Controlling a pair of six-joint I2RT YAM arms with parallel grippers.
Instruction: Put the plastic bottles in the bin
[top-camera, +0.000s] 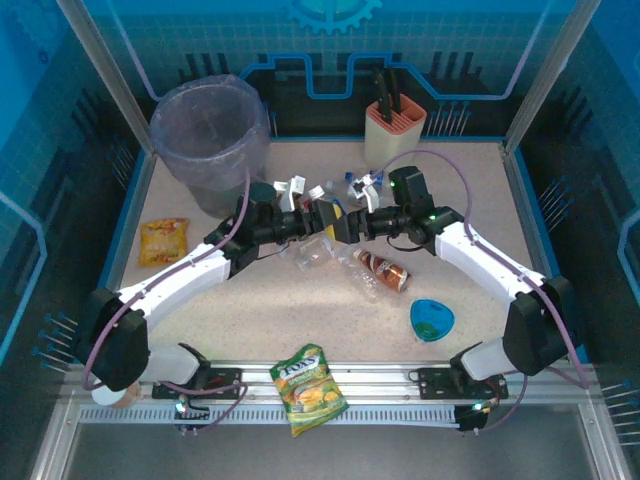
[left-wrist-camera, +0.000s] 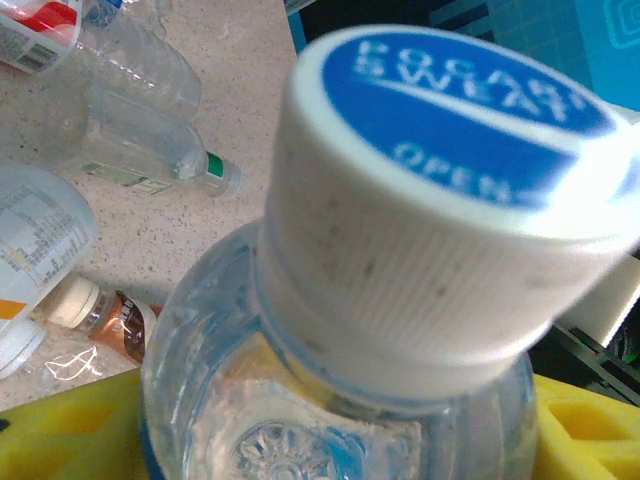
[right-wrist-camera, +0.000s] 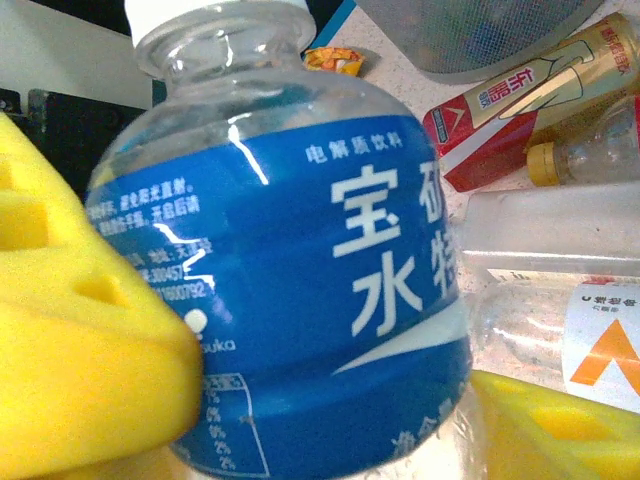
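**While two arms meet to the right of the bin, one bottle hangs between them**

Right of the bin (top-camera: 205, 165) and a little nearer the arm bases, the left gripper (top-camera: 322, 220) and the right gripper (top-camera: 352, 226) face each other tip to tip above the desk (top-camera: 250, 320). Between them is the blue-labelled bottle (right-wrist-camera: 300, 290), clear plastic with a white cap. It is lifted off the desk, with its cap turned toward the left arm.

The left gripper's yellow pads (left-wrist-camera: 70, 430) sit against the bottle's shoulder on both sides, pinching it. The right gripper's pads (right-wrist-camera: 90, 330) flank the label. One lies against it, but I cannot tell whether they squeeze it or stand slack.

Other plastic bottles (top-camera: 320, 255) lie loose on the desk right of the bin, under and around the grippers. Among them are a brown-filled bottle (top-camera: 385, 270) and a red-labelled bottle (right-wrist-camera: 490, 120).
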